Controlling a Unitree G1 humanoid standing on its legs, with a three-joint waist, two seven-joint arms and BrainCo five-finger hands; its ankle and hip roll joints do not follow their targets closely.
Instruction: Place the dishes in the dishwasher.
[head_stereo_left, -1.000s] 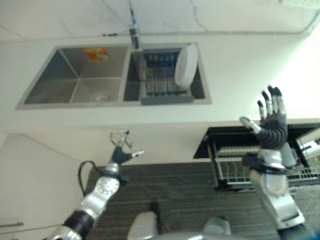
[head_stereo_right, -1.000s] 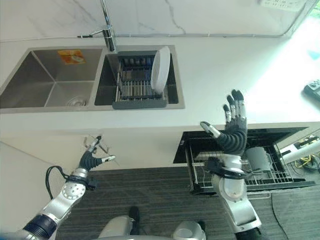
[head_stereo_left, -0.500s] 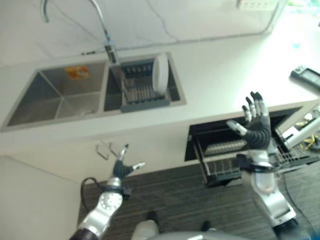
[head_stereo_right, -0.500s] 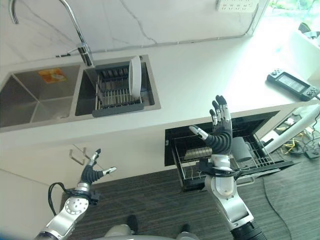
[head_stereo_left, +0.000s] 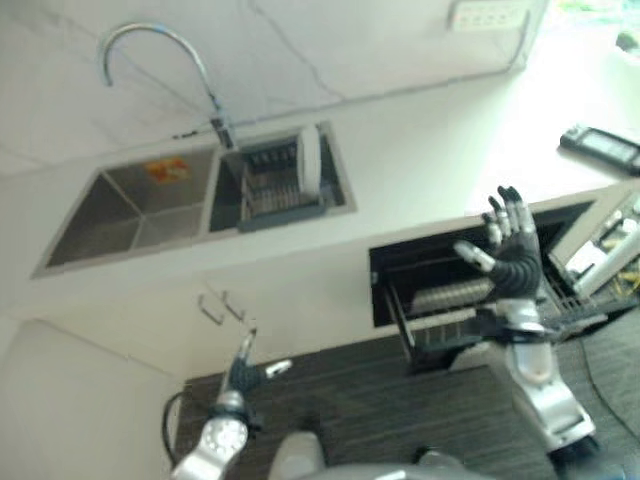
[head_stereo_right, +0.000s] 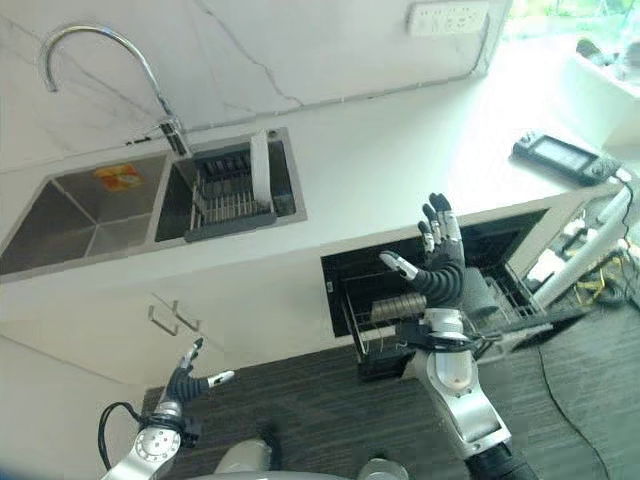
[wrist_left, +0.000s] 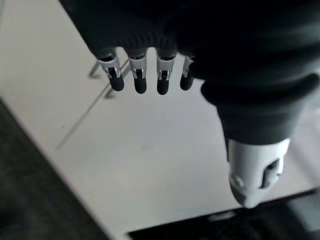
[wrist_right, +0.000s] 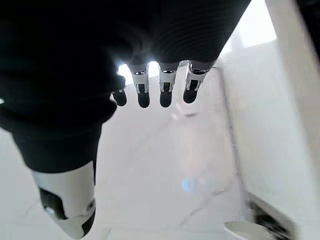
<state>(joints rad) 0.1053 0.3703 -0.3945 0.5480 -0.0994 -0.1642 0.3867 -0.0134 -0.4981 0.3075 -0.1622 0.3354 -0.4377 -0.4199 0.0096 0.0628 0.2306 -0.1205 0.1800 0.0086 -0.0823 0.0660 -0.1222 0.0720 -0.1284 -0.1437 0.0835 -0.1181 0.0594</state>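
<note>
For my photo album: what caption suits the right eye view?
Empty right hand raised, open, before the dishwasher rack; one plate waits upright in the sink rack.

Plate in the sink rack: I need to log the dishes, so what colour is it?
White plate, standing on edge; clearest in the right eye view.

Looking steeply down from head height, both eye views take in the counter (head_stereo_right: 400, 170), with the sink (head_stereo_right: 95, 205) at upper left and the open dishwasher (head_stereo_right: 440, 290) at right. Set very close behind each hand's fingers (wrist_left: 137, 80), wrist views face pale surfaces.
</note>
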